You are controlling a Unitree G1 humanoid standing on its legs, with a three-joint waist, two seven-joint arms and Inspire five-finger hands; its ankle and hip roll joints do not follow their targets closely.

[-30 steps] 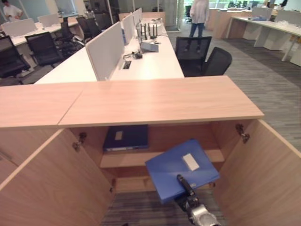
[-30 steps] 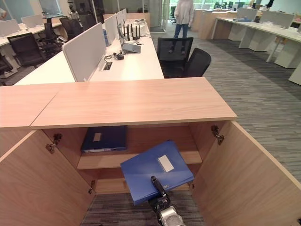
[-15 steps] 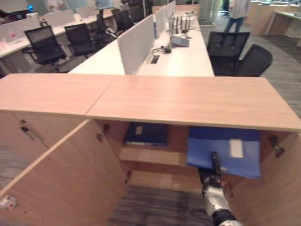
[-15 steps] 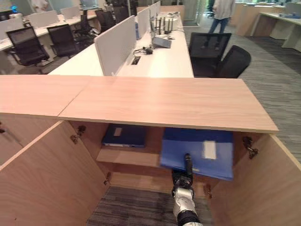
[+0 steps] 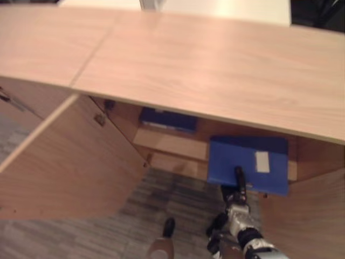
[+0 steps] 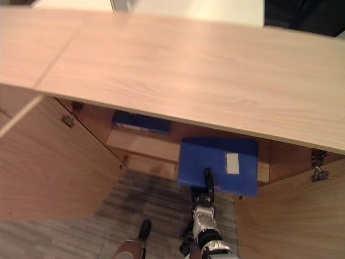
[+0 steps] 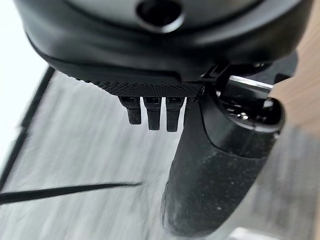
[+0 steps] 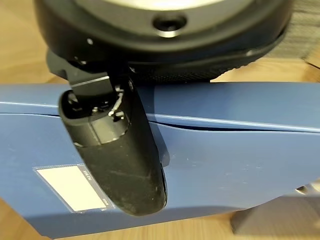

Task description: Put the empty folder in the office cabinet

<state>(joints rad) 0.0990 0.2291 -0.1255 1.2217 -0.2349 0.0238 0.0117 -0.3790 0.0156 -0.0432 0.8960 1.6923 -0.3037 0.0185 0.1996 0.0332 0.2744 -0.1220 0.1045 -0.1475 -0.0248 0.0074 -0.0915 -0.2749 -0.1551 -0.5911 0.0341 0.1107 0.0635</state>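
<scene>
A wooden cabinet shelf (image 6: pixel 141 147) bears a dark blue folder (image 6: pixel 141 123) at its left, lying flat.

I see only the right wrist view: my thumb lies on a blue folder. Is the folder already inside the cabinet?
Observer: Partly. In the eye views the folder has its far edge under the cabinet top, its near edge still out over the floor.
Operator: Is the shelf free?
Observer: A darker folder lies on the shelf's left part.
Operator: And my left hand?
Observer: The left hand hangs above grey carpet, holding nothing.
</scene>
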